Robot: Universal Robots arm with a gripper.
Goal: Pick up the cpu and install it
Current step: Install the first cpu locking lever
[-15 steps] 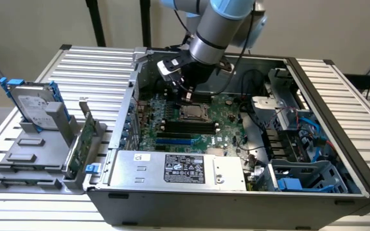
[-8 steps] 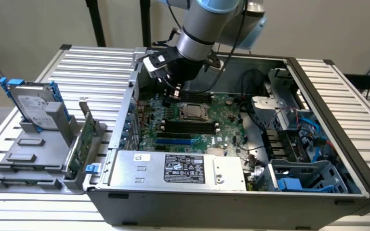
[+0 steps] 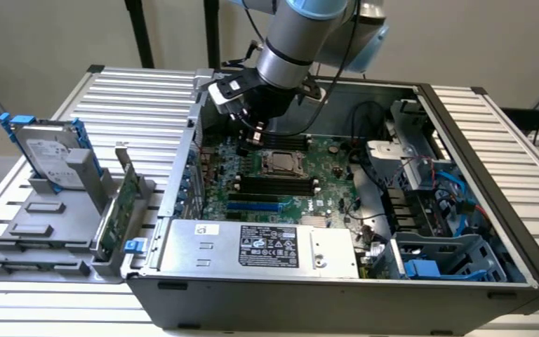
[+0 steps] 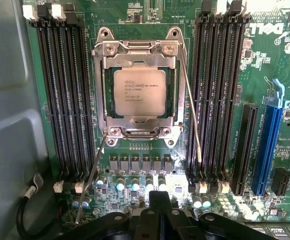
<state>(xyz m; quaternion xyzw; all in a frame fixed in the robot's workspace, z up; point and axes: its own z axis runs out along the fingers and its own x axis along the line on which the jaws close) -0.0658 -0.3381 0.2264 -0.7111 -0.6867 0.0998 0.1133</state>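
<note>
The end effector (image 4: 160,201), closed on nothing, hovers over the motherboard (image 4: 150,175) beside the socket frame (image 4: 137,47), inside which the cpu (image 4: 139,93) already sits, so installing looks largely done, though whether the levers (image 4: 191,100) are latched is unclear.

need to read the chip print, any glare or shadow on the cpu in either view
Wrist view: the flat square silver-topped cpu is evenly lit, no strong glare, its print visible. Exterior view: the cpu sits dimmer inside the dark grey computer case, while the ribbed metal table is bright.
</note>
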